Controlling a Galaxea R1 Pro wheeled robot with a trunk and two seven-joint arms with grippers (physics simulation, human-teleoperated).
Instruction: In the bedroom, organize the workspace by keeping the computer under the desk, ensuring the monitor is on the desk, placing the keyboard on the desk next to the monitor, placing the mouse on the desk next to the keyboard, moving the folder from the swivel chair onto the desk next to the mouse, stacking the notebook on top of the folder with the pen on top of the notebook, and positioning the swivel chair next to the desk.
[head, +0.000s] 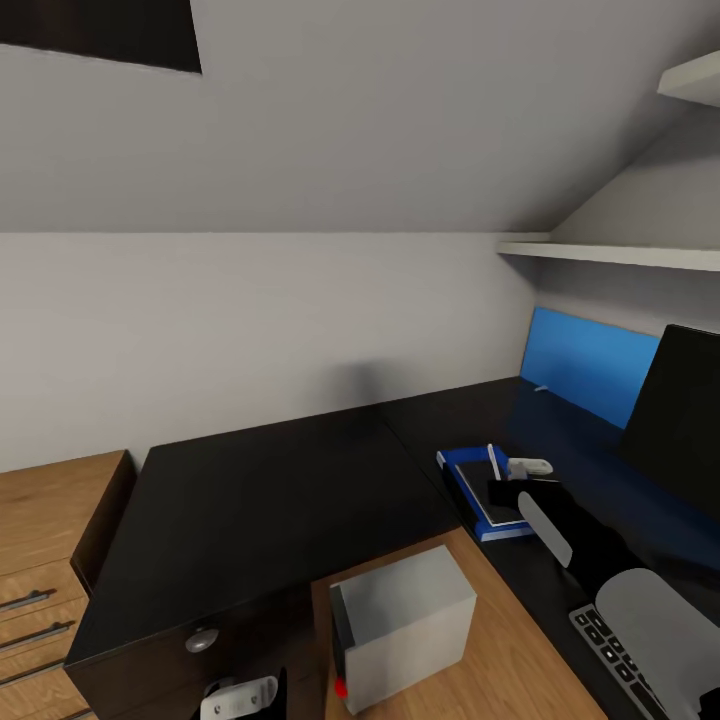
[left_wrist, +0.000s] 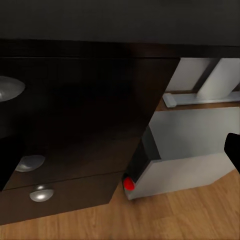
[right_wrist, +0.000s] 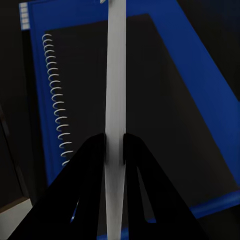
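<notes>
Right tool is pinched tight on the white pen, hovering over the notebook stacked on the blue folder on the bench, so next up looks like lowering it and letting go.

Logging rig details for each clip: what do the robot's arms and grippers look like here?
In the head view the right arm is black with pale grey oval panels, ending in a right gripper with a white wrist block. Its jaws are two slim, matte black, tapering prongs. The left gripper shows a white housing with dark parts. No cables or markings are visible.
</notes>
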